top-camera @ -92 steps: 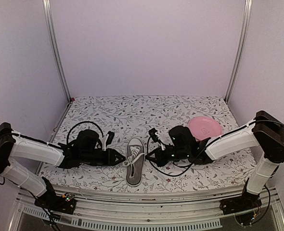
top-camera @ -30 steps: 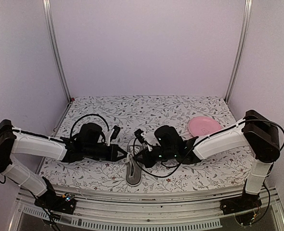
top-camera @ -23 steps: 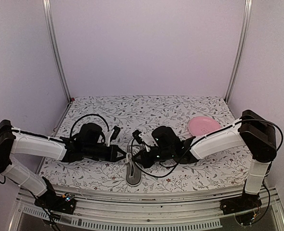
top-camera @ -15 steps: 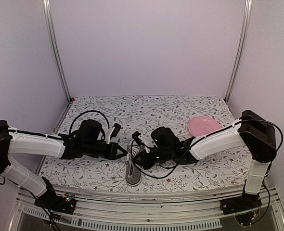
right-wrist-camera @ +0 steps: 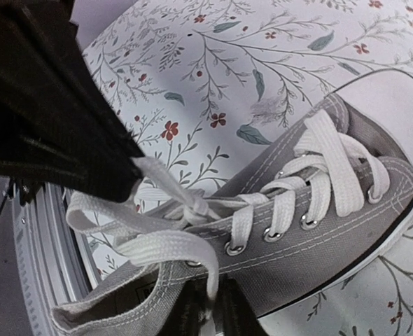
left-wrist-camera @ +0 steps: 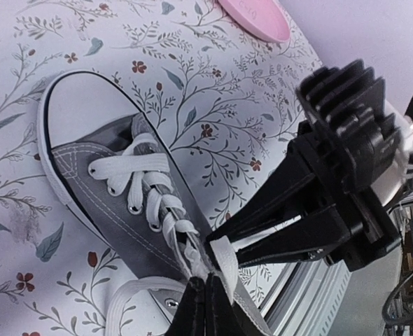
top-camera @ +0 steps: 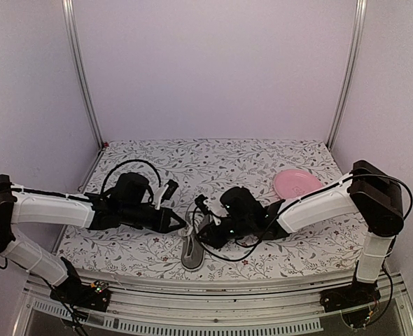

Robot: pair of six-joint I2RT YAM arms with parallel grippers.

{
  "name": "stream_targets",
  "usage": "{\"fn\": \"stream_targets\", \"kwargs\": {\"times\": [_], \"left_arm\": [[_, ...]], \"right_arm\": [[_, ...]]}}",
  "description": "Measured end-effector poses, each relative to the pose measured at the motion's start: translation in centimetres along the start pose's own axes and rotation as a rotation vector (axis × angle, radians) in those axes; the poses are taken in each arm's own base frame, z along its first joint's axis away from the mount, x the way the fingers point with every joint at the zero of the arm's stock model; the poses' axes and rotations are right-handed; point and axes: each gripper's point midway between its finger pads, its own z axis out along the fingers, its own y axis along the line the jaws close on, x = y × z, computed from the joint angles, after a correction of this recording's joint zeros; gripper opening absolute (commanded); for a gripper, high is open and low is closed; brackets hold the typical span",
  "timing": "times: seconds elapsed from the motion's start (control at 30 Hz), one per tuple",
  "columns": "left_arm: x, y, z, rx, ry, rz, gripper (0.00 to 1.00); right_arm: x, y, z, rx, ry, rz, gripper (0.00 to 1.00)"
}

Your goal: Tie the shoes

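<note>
The grey sneaker (top-camera: 191, 253) with white laces lies near the table's front edge, between both grippers. In the left wrist view the shoe (left-wrist-camera: 115, 182) shows its white toe cap at upper left. My left gripper (left-wrist-camera: 206, 283) is shut on a white lace (left-wrist-camera: 224, 260) at the top eyelets. My right gripper (right-wrist-camera: 215, 308) sits at the shoe's collar with a lace loop (right-wrist-camera: 157, 246) running down between its fingers, which are almost together. A small knot (right-wrist-camera: 196, 208) sits above the top eyelets. From above, the left gripper (top-camera: 183, 226) and right gripper (top-camera: 198, 233) nearly touch.
A pink round plate (top-camera: 298, 185) lies at the right rear of the floral mat (top-camera: 213, 161). Metal frame posts (top-camera: 80, 77) stand at both back corners. The table's front rail (top-camera: 213, 287) runs just beyond the shoe's heel.
The right gripper has slid slightly left, closer to the left gripper over the shoe's laces. The shoe has shifted a little left with them. The left gripper keeps its hold.
</note>
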Motion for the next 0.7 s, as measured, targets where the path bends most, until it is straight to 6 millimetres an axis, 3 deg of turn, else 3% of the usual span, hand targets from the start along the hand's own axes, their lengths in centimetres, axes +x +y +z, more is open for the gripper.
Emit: {"fn": "stream_targets", "kwargs": {"times": [0.1, 0.47, 0.6, 0.7], "left_arm": [[0.2, 0.0, 0.0, 0.004, 0.002, -0.002, 0.0], [0.4, 0.4, 0.0, -0.004, -0.003, -0.008, 0.0], [0.4, 0.5, 0.0, -0.011, -0.008, -0.008, 0.0], [0.4, 0.6, 0.0, -0.014, -0.009, -0.009, 0.0]], "right_arm": [[-0.1, 0.0, 0.0, -0.003, -0.011, 0.003, 0.33], [1.0, -0.4, -0.3, -0.01, -0.03, -0.002, 0.44], [2.8, -1.0, -0.8, 0.001, -0.005, 0.007, 0.4], [3.9, -1.4, -0.9, 0.003, 0.009, 0.014, 0.25]]}}
